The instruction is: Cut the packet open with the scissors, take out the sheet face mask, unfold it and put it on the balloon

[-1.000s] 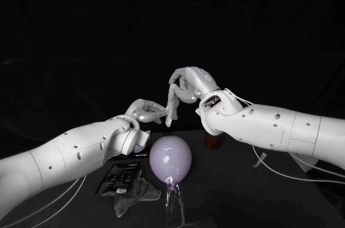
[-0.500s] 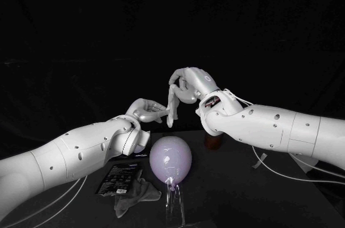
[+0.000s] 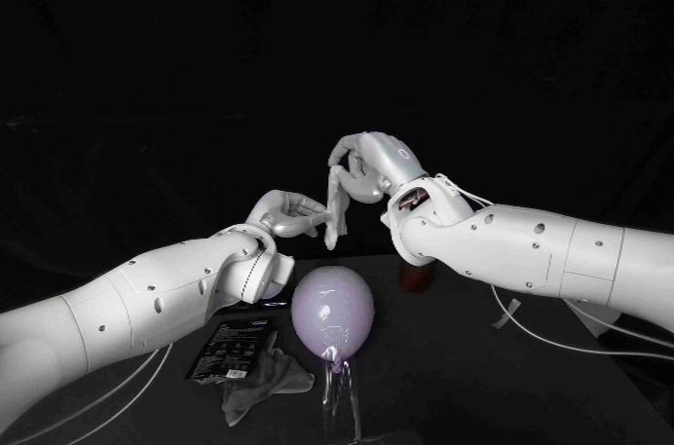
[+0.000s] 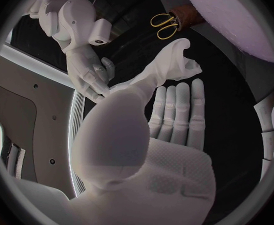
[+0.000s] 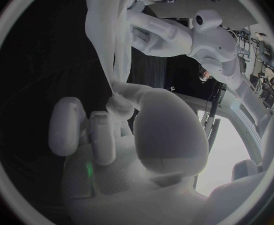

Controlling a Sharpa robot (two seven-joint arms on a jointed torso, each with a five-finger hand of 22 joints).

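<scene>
The sheet face mask (image 3: 331, 229), a folded strip, hangs above the balloon (image 3: 333, 309), pinched at its top by the right hand (image 3: 368, 167), the left hand (image 3: 291, 214) still part open at its lower part, both barely moved since a second ago, so unfolding has hardly begun.

Both arms reach up over the balloon (image 3: 333, 312), hands nearly meeting. The higher right hand (image 3: 368, 163) pinches the mask (image 3: 336, 197); the left hand is still part open beside it.
</scene>
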